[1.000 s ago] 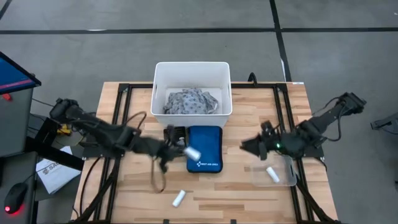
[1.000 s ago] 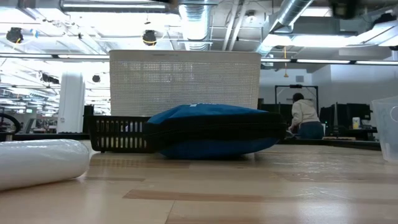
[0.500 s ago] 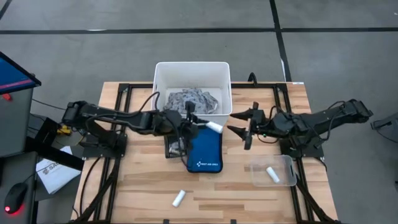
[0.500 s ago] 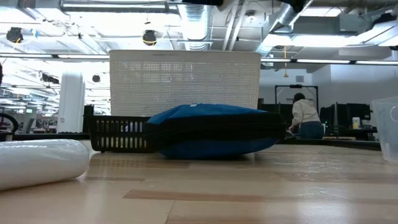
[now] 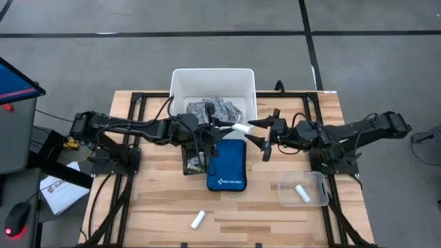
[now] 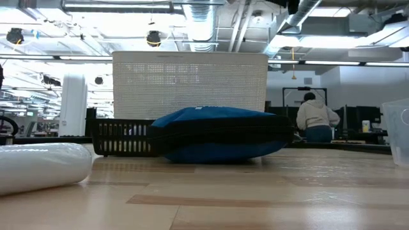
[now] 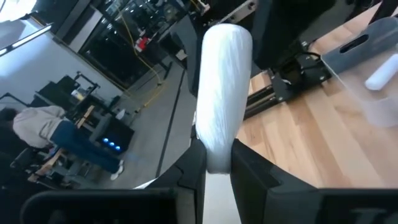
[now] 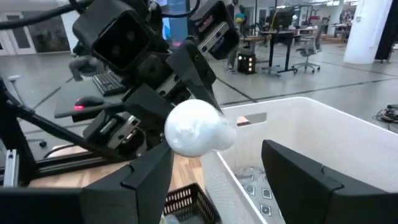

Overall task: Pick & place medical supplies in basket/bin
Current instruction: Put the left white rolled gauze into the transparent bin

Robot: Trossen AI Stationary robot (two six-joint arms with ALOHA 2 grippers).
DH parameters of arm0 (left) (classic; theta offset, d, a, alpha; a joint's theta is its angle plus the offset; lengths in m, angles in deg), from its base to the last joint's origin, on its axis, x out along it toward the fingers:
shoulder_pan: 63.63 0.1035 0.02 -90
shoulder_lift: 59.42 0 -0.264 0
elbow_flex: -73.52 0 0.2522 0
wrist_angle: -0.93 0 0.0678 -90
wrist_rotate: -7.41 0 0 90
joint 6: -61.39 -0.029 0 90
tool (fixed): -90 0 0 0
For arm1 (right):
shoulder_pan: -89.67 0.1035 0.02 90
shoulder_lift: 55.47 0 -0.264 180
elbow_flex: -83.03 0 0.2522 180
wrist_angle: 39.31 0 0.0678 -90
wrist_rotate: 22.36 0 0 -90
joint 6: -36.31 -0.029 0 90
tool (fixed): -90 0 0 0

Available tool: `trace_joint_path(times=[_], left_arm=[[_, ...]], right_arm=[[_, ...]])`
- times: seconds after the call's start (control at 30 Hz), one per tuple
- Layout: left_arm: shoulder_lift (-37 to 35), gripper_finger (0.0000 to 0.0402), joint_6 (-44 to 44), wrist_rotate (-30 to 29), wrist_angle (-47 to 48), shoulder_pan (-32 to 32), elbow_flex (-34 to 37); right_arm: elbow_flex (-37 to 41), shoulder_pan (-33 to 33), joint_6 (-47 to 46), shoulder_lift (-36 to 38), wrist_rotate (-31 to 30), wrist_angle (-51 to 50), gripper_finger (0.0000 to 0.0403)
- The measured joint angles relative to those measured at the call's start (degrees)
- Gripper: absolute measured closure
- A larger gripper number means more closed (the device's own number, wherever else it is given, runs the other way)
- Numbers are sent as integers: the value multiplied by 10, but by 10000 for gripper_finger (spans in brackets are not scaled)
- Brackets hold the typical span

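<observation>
- Lying nearest in low view: white roll [image 6: 41, 165] on table [image 6: 255, 198], w/ blue pouch [image 6: 220, 134] behind it.
- Left gripper [image 5: 222, 128] clamped on a roll [image 5: 240, 128] just over bin's [image 5: 178, 96] front rim, above pouch.
- Right gripper [image 5: 264, 134] wide open, empty, facing that roll.
- Cloth [image 5: 212, 110] inside bin.
- Another roll in clear tray [image 5: 303, 199], right side.

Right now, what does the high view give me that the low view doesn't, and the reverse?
Only the high view shows the left end effector shut on a white roll, the right end effector open beside it, the cloth, and a roll in the clear tray. Only the low view shows a person in the room behind. Both show the white bin, blue pouch and front roll.
</observation>
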Motion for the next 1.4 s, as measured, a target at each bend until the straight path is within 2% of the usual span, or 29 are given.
trace_joint_path(times=[0.23,0.4,0.67,0.9,1.03,1.17,1.23,1.4], left_arm=[[0,350,1,1,1,0,0],[0,350,2,4,-2,0,0],[0,347,2,2,0,0,1],[0,347,2,-4,-6,-2,1],[-3,346,2,-1,-13,-2,0],[-8,333,1,-24,-10,-2,0],[-22,323,0,-51,2,-1,2],[-67,304,0,-44,-10,-10,1]], right_arm=[[-3,-18,17,-16,21,37,163],[-48,-18,36,-47,25,12,180],[-111,-18,54,-94,26,-51,270],[-114,-18,54,-82,27,-72,339],[-114,-17,50,-72,30,-79,347],[-115,-18,43,-64,21,-87,346],[-115,-17,43,-56,3,-102,346],[-113,-17,16,-28,-22,-182,346]])
